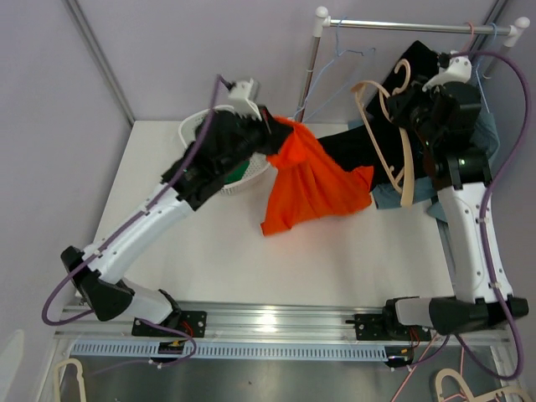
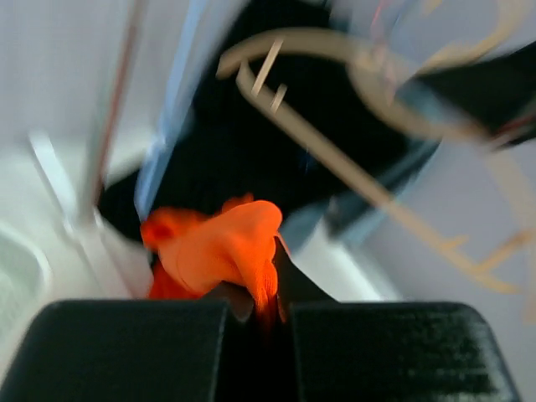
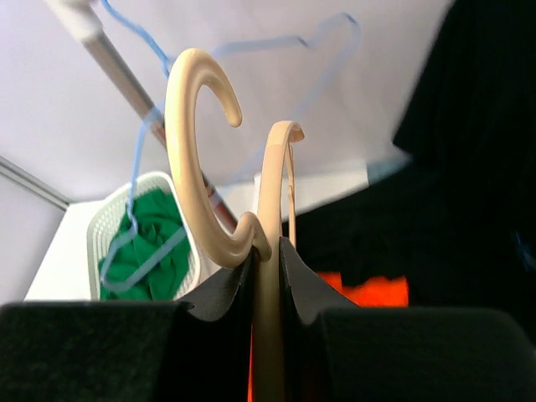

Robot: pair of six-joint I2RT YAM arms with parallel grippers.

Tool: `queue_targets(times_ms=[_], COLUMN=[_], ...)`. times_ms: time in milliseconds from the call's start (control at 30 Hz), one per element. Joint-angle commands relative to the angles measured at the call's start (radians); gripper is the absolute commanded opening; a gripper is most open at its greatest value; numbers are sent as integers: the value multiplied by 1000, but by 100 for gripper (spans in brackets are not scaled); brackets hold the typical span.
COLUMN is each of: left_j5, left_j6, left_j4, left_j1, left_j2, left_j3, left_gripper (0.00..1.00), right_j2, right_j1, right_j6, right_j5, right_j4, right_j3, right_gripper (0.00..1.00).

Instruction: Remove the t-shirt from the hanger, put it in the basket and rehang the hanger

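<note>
The orange t-shirt [image 1: 314,180] hangs bunched above the table's middle, its upper corner pinched in my left gripper [image 1: 270,126], which is shut on it. In the left wrist view the orange cloth [image 2: 226,247] sits between the jaws of that gripper [image 2: 264,293]. My right gripper [image 1: 408,105] is shut on the cream hanger [image 1: 394,142], held up at the right, bare of the orange shirt. In the right wrist view the hanger's neck [image 3: 268,276] runs between the closed jaws, with the hook [image 3: 197,151] above.
A white basket [image 1: 201,130] with a green garment [image 3: 146,243] stands at the back left. A clothes rail [image 1: 402,27] with a blue wire hanger [image 1: 335,67] is at the back right. Black and grey-blue garments [image 1: 368,155] hang from the rail by the right arm.
</note>
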Motion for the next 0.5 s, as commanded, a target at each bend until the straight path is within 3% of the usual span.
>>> queue_targets(times_ms=[0, 133, 167, 233, 367, 467], left_j5=[14, -55, -54, -22, 38, 40], left_j6=[134, 287, 312, 318, 261, 240], left_j4=[112, 233, 324, 415, 396, 382], left_j1=[67, 140, 195, 260, 444, 495], left_j2=[-23, 77, 89, 117, 319, 417], left_j3=[243, 497, 572, 606, 857, 933], left_gripper=[1, 1, 1, 1, 1, 1], right_j2=[113, 271, 326, 385, 552, 604], right_j1=[-4, -4, -6, -6, -4, 4], right_j6=[-60, -70, -70, -72, -61, -73], right_j5=[-62, -68, -64, -55, -12, 71], right_j4=[242, 345, 356, 367, 255, 247], right_j3=[133, 304, 340, 454, 695, 706], right_gripper=[0, 0, 0, 0, 0, 0])
